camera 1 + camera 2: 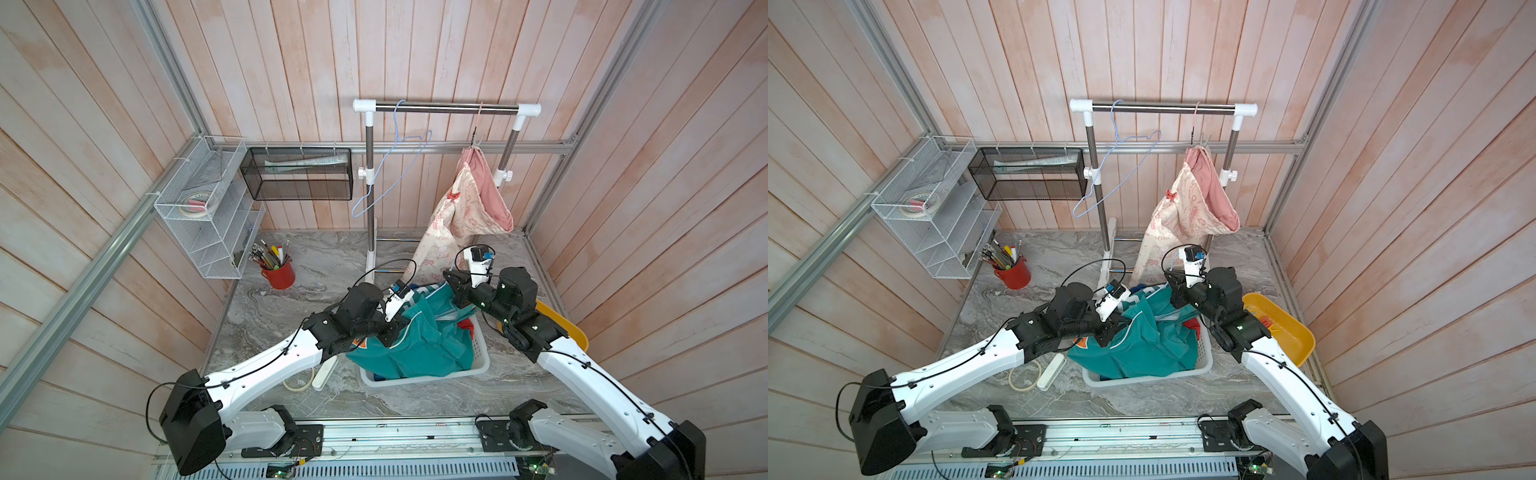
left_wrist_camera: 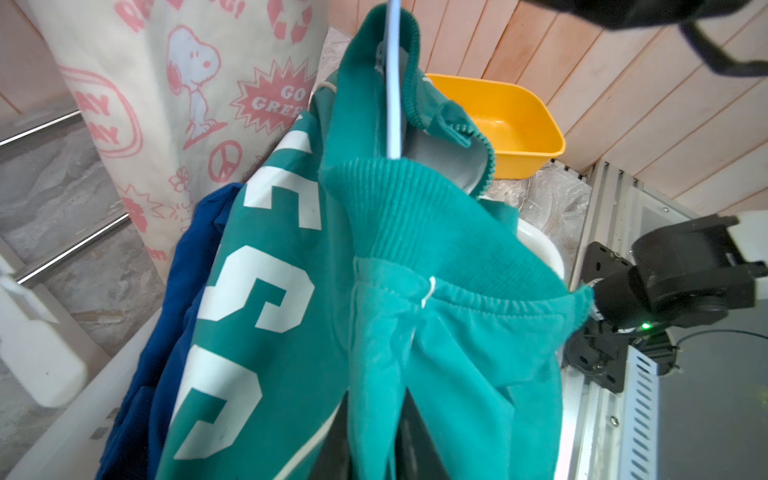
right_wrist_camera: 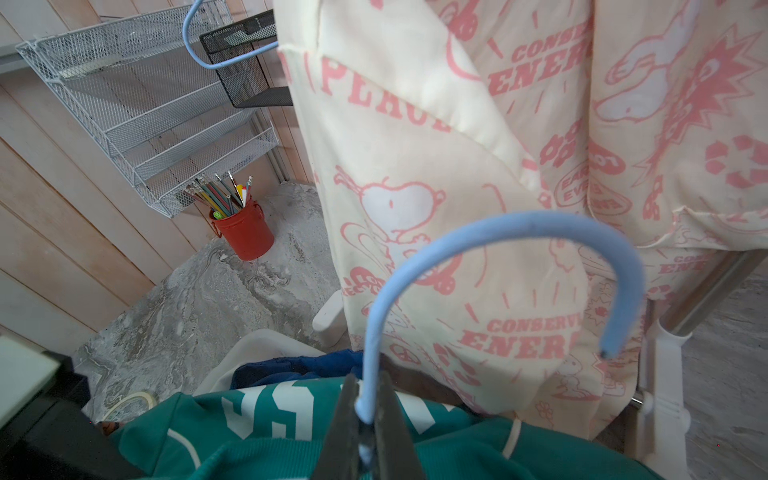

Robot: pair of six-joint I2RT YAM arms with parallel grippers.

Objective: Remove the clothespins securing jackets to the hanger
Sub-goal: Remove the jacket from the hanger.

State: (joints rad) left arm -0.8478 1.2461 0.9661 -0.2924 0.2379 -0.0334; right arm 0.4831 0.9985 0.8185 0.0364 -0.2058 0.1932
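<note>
Right wrist view: right fingers (image 3: 343,428) clamp blue hanger (image 3: 498,228); left fingers' (image 2: 419,440) state unclear; teal jacket (image 1: 415,345) fills white basket (image 1: 424,379).

The teal jacket (image 1: 415,349) is showing white block letters and white cord trim, with an orange patch at one edge. The cream jacket (image 1: 440,245) is showing pink cartoon prints and slogans all over, and a plain pink lining. A red clothespin (image 1: 454,195) is standing out against it. The blue jacket (image 2: 183,291) is showing plain dark navy. The hanger (image 3: 498,232) is showing pale blue. The basket (image 1: 424,376) is showing white, the tub (image 1: 1291,336) yellow, the cup (image 1: 279,276) red. The desk (image 1: 324,257) is showing grey marbling, and the walls (image 1: 124,124) are showing pale pinkish planks.
</note>
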